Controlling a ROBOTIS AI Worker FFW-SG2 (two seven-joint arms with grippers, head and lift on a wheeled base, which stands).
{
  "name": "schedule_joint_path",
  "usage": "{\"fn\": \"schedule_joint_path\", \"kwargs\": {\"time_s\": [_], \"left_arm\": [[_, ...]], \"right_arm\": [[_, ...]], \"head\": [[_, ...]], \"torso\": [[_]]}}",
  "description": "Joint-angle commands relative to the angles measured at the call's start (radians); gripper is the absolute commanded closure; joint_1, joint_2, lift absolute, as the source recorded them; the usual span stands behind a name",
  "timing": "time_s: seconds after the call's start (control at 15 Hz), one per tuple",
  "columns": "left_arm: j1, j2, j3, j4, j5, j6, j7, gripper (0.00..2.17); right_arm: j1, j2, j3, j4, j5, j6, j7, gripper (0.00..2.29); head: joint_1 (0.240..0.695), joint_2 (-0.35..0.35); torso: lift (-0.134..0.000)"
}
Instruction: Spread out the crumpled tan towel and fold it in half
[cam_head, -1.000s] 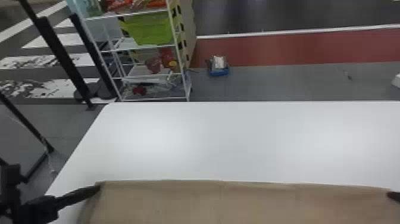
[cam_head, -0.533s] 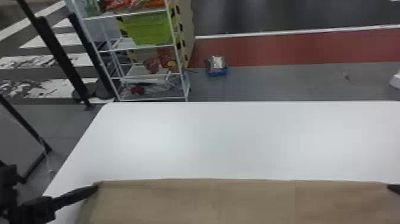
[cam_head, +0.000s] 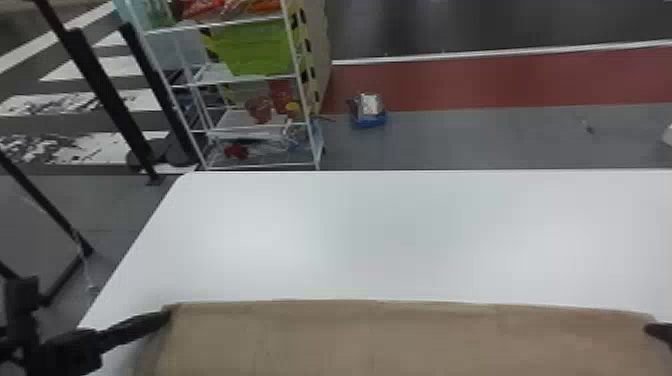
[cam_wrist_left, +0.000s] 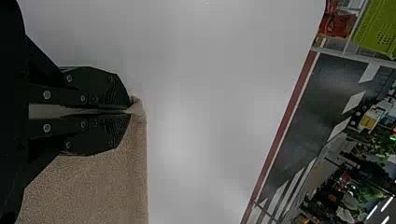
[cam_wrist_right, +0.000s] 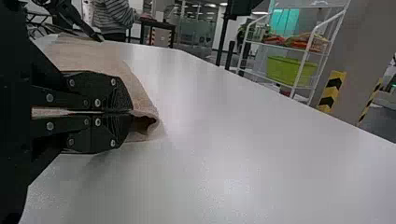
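Along the bottom of the head view the tan towel (cam_head: 410, 340) is stretched wide, its far edge nearly straight. At its far left corner is my left gripper (cam_head: 167, 314); at the far right corner, by the view's edge, is my right gripper (cam_head: 650, 329). In the left wrist view the left gripper (cam_wrist_left: 128, 111) is shut on a small pinch of the towel's corner (cam_wrist_left: 102, 186). The right wrist view has the right gripper (cam_wrist_right: 130, 112) shut on the other corner, where the towel (cam_wrist_right: 140, 95) forms a small open fold just past the fingertips.
The white table (cam_head: 380, 235) extends beyond the towel, with its left edge slanting past my left arm. Behind it stand a wire shelf rack (cam_head: 310, 125) with a green basket (cam_head: 255, 47) and a small blue item (cam_head: 369, 117) on the floor.
Both grippers keep their hold on the towel's corners. The towel and arms stand almost as before, with at most a slight shift in the head view.
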Motion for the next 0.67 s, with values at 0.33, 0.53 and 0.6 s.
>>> {"fn": "schedule_joint_path", "kwargs": {"time_s": [0.33, 0.53, 0.6], "left_arm": [[0.002, -0.006, 0.068, -0.009, 0.056, 0.000, 0.037, 0.02], [-0.001, -0.008, 0.067, -0.004, 0.063, -0.003, 0.042, 0.02], [-0.001, -0.008, 0.067, -0.003, 0.064, -0.022, 0.040, 0.02]], "right_arm": [[0.067, -0.024, -0.167, -0.191, 0.007, 0.147, 0.000, 0.04], [0.089, -0.029, -0.256, -0.267, 0.039, 0.141, -0.040, 0.06], [0.090, -0.017, -0.299, -0.306, 0.039, 0.141, -0.110, 0.07]], "head": [[0.695, 0.175], [0.695, 0.153], [0.695, 0.141]], "torso": [[-0.124], [-0.124], [-0.124]]}}
